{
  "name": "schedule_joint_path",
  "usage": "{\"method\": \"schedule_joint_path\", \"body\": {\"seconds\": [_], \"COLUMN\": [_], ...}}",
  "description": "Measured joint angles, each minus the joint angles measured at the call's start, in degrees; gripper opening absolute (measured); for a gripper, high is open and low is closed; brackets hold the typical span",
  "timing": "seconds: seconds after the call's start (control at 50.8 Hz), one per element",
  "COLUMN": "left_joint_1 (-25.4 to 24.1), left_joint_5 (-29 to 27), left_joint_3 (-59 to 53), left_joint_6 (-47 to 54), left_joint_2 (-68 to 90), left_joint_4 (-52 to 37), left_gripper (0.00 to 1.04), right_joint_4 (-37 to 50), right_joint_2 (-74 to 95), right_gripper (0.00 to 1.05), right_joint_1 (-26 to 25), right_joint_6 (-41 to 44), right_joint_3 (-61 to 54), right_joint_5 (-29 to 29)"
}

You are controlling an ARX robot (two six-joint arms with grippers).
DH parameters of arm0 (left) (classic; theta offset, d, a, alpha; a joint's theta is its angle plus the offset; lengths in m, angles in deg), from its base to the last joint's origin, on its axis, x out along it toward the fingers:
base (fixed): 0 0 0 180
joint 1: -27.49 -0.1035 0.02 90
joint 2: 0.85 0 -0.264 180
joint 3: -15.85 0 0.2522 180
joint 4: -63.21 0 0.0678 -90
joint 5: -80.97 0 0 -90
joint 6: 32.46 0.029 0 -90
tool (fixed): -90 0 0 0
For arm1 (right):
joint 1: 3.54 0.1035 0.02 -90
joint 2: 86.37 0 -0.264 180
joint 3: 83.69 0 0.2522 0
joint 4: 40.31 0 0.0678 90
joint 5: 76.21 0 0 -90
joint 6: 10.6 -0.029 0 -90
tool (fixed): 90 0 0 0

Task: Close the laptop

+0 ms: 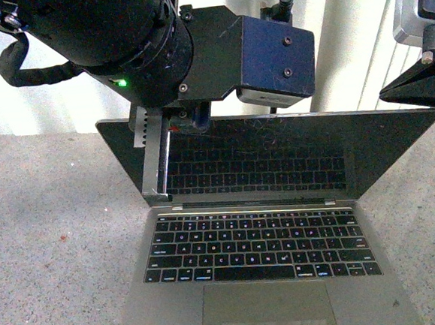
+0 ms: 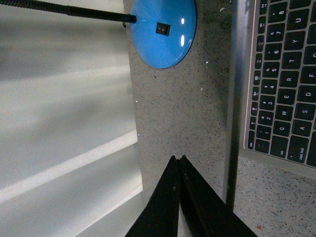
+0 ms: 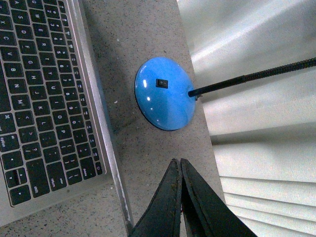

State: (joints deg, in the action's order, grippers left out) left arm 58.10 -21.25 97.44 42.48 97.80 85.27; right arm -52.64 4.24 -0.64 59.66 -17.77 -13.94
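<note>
- The left gripper (image 2: pixel 177 159) has its 2 black fingers pressed together, with nothing between them. Its tip hangs over bare desk (image 1: pixel 50 243) just behind the laptop's raised lid, which the left wrist view shows edge-on.
- The right gripper (image 3: pixel 178 161) is also pressed together and holds nothing. It too sits on the far side of the lid's edge, with speckled desk beneath it.
- In the front view the bulky black left arm (image 1: pixel 102 36) fills the upper left and overlaps the lid's top left corner. The right gripper shows only as a dark wedge at the right edge, above the lid's top right corner.
- Whether either gripper touches the lid, I cannot tell.
- The laptop (image 1: pixel 262 249) lies open at the middle of the desk, facing the robot, with its base flat. Its glossy black screen (image 1: pixel 277 158) is about upright and mirrors the keys.
- Behind the lid, a round blue lamp base (image 2: pixel 163 32) with a black switch and a black gooseneck stands on the desk, near both gripper tips.
- Pale slatted blinds (image 2: pixel 64 123) run behind the desk.
</note>
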Motion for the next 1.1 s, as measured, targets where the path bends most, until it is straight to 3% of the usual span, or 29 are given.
{"method": "schedule_joint_path", "body": {"seconds": [0.295, 1.102], "left_joint_1": [1.1, 3.9], "left_joint_5": [0.2, 0.2], "left_joint_3": [-0.6, -4.1], "left_joint_6": [-0.6, -3.3], "left_joint_2": [0.0, 0.0], "left_joint_4": [0.0, 0.6], "left_gripper": [0.04, 0.04], "right_joint_4": [-2.8, 0.3], "right_joint_2": [-0.3, -1.0], "right_gripper": [0.03, 0.03], "right_joint_1": [-0.1, 2.4], "right_joint_6": [-0.4, -1.0], "right_joint_3": [-0.4, -7.5], "right_joint_5": [0.4, 1.9]}}
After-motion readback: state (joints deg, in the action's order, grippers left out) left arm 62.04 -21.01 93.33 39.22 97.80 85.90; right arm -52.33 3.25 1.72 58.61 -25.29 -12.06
